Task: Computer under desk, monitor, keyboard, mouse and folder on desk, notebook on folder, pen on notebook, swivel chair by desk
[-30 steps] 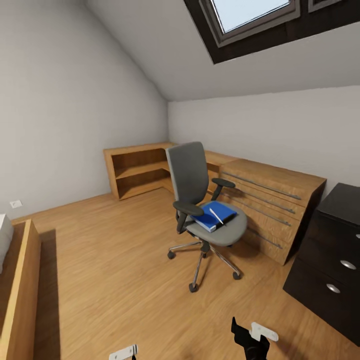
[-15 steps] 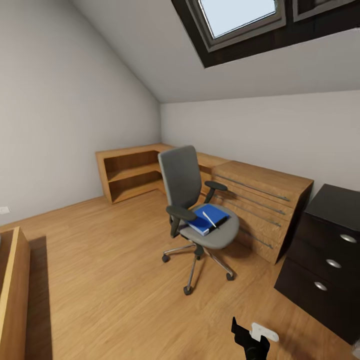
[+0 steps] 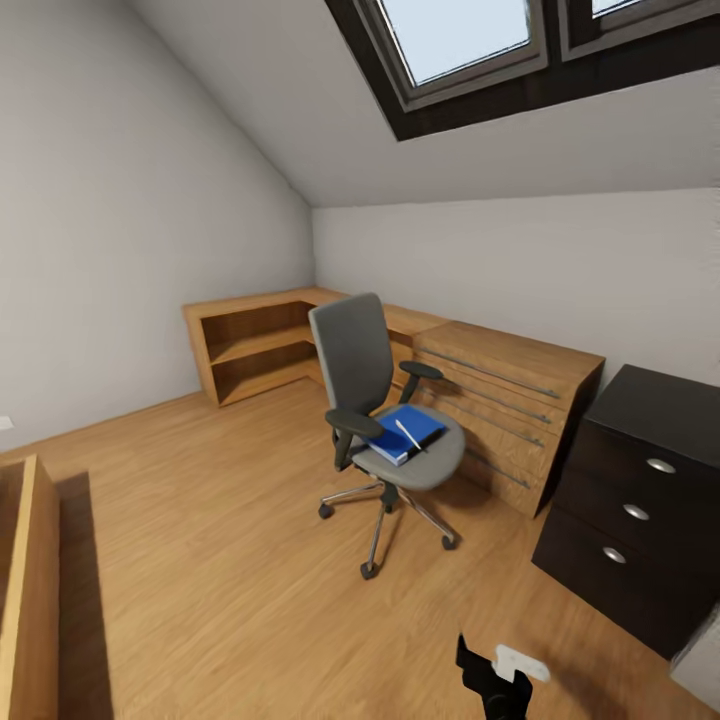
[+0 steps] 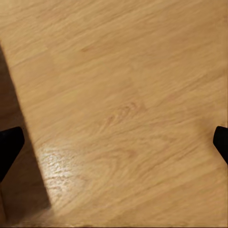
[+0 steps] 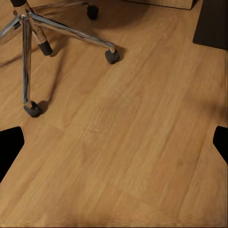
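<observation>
In the middle of the head view, a grey padded swivel chair [image 3: 385,400] with shiny metal legs stands on the smooth oak plank floor [image 3: 220,540]. A flat bright blue folder [image 3: 408,432] lies on its seat, with a thin white pen [image 3: 407,434] on top. Both the left gripper [image 4: 114,147] and the right gripper [image 5: 114,142] have their black fingers spread wide over bare floor, holding nothing.

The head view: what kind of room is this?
Probably an attic room used as a study: a skylight set in a sloped ceiling, a grey swivel chair on an oak floor, and low oak shelving along the wall.
</observation>
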`<state>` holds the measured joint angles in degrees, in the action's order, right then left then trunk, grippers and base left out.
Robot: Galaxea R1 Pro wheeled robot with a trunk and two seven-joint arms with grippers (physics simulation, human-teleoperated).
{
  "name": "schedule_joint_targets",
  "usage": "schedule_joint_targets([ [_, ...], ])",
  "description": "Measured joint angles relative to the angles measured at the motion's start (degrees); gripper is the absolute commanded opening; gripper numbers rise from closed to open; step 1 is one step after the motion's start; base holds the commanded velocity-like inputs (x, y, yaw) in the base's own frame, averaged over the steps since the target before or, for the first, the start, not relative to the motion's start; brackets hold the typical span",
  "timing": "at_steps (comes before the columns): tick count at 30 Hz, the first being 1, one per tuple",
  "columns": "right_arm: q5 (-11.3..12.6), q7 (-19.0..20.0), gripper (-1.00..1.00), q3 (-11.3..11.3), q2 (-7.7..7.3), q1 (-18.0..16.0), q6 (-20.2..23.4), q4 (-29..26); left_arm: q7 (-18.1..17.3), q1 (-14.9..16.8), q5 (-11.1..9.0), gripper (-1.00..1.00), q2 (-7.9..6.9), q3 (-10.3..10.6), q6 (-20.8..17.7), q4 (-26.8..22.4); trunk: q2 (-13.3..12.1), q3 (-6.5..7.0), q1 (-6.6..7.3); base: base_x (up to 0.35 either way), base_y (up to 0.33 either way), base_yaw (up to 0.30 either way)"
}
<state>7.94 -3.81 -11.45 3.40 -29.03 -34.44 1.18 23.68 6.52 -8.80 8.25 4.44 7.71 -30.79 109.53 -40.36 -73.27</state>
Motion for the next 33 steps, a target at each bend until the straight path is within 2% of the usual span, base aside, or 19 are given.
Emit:
schedule_joint_targets([
  [17,0.32,-0.09,1.00,0.02,-0.02,0.00,-0.08,0.01,0.03,0.03,0.00,1.00,-0.15,-0.05,0.03,0.00,-6.82,2.17,3.73,-0.334,0.004,0.000],
  [33,0.36,-0.09,1.00,-0.09,-0.15,0.00,0.01,-0.01,0.38,0.02,0.01,1.00,-0.51,-0.11,0.17,-0.67,-13.24,3.60,7.25,-0.335,0.090,0.000],
])
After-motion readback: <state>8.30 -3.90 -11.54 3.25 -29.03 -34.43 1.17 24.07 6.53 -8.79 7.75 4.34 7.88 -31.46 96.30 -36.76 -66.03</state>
